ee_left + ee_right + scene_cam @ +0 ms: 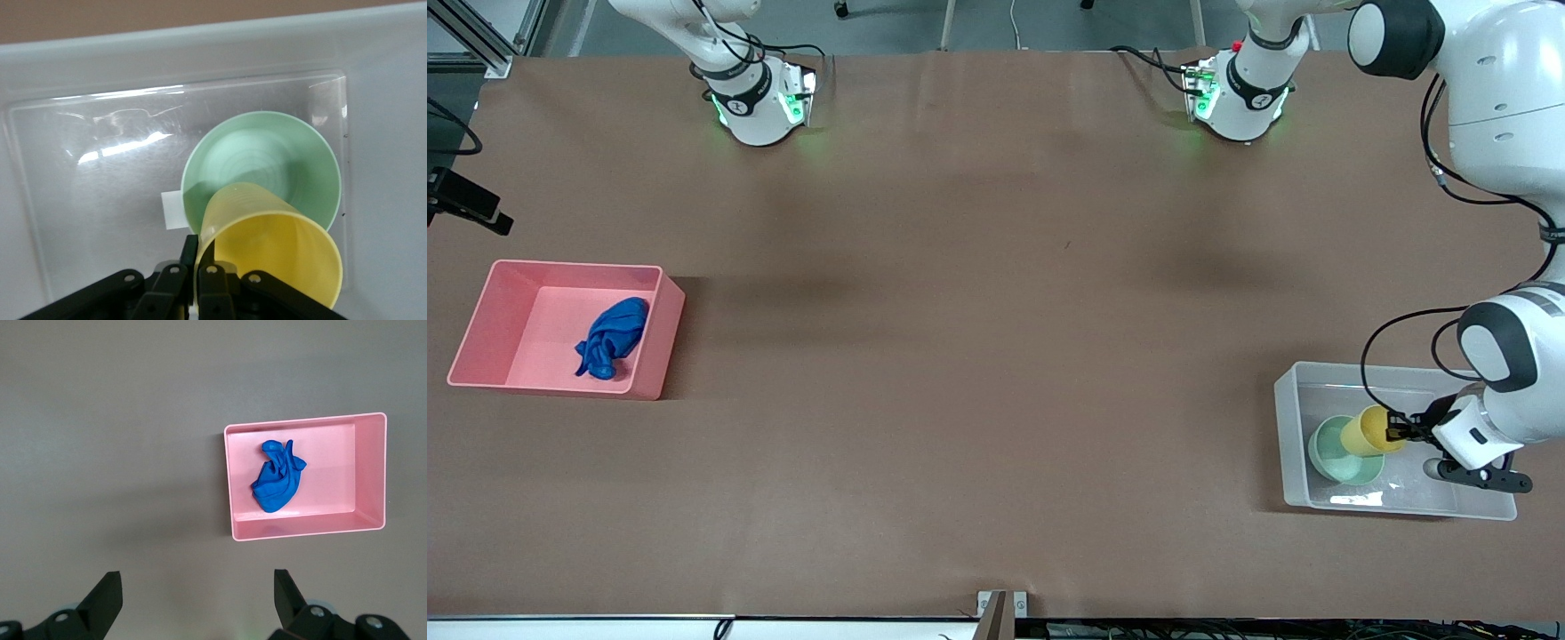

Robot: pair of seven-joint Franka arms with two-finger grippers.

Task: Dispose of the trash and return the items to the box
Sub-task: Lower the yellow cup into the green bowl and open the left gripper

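Yellow cup [277, 247] pinched at rim by left gripper [198, 270], tilted over mint bowl [267, 163] in clear box [1294, 444]; right wrist view alone shows right gripper [197, 600] wide open, empty, above table near pink bin [370, 520] holding blue cloth [277, 483].

Plastic things and one soft cloth on a matt brown bench [996, 356].

The box [1294, 444] is clear, glossy plastic with bright reflections. The yellow cup [280, 250] is thin, slightly translucent plastic with fine ribs, the mint bowl [267, 160] smooth plastic. The pink bin [307, 527] looks opaque and satin. The blue cloth [277, 483] is wrinkled and matt.
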